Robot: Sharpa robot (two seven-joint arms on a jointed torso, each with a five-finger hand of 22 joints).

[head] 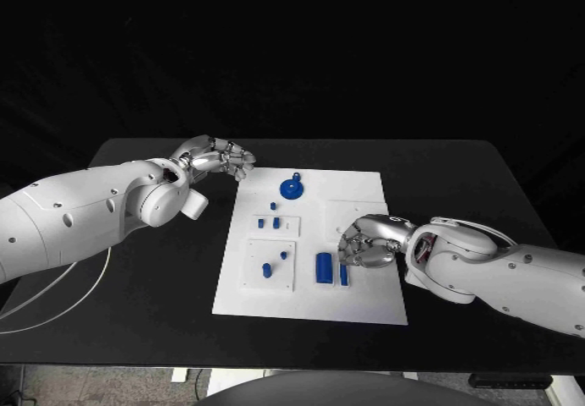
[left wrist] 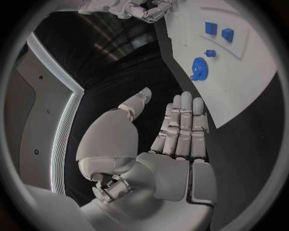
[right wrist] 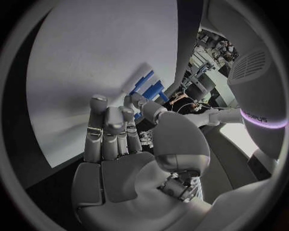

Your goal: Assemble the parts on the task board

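The white task board (head: 360, 190) lies in the middle of the black table. On it are a round blue part with a handle (head: 292, 188), several small blue parts (head: 276, 223) and two long blue parts (head: 325, 267). My left hand (head: 220, 158) hovers over the table just off the board's far left corner; its fingers (left wrist: 180, 130) are stretched out with nothing in them. My right hand (head: 372, 239) hangs over the board's right side, close beside the long blue parts (right wrist: 147, 86). Its fingers (right wrist: 108, 130) are partly bent and I see nothing held between them.
A white cable (head: 73, 283) runs along the table under my left arm. Bare black table (head: 463, 178) surrounds the board on every side. The left wrist view shows the round blue part (left wrist: 199, 67) and my right hand (left wrist: 141, 9) beyond it.
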